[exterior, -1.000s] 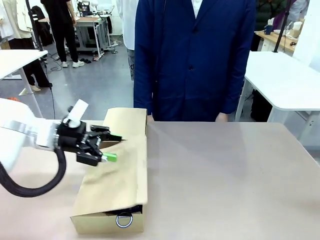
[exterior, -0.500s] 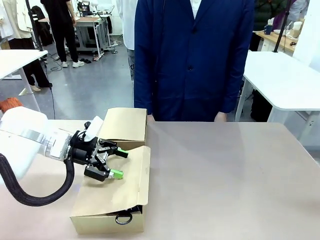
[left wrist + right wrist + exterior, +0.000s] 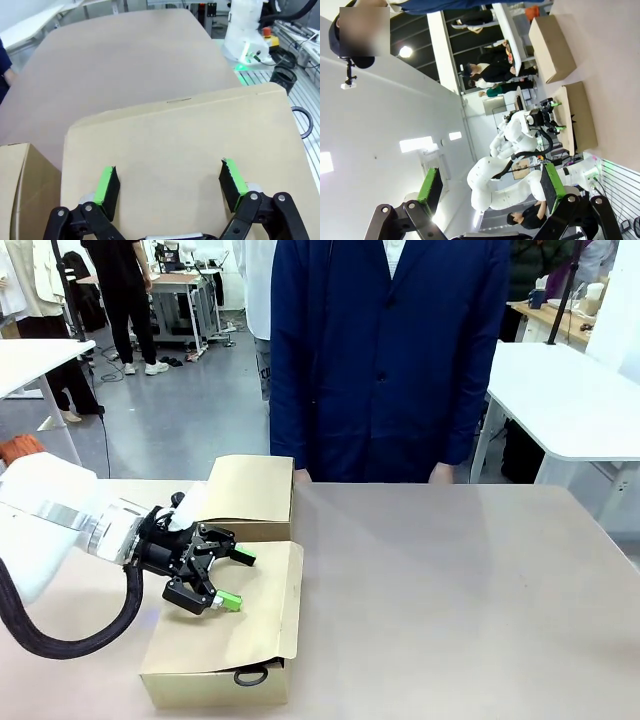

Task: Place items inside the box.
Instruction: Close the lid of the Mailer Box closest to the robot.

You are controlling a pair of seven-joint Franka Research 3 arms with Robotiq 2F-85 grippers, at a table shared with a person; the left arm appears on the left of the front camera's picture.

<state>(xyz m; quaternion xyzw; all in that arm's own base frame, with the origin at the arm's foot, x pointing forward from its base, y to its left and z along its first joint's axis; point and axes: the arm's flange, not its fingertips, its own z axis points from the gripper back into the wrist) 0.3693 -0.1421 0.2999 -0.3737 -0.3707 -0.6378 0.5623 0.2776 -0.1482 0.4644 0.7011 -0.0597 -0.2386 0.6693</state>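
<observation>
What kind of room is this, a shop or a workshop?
Probably a robotics lab: a white robot arm's left gripper hangs open over a cardboard box, a person in a dark coat watches, and more white worktables stand behind.

Left hand (image 3: pixel 232 579) above box flap (image 3: pixel 255 615)

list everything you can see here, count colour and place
box: two, brown cardboard, left side of the table, near flap almost down, far box closed
ring: one, dark, showing in the gap at the near box's near end
table: one, tan, bare right of the boxes
person: one, navy coat, standing at the far edge
left gripper: one, black with green pads, open, over the near flap
right gripper: one, black with green pads, open, holding nothing
</observation>
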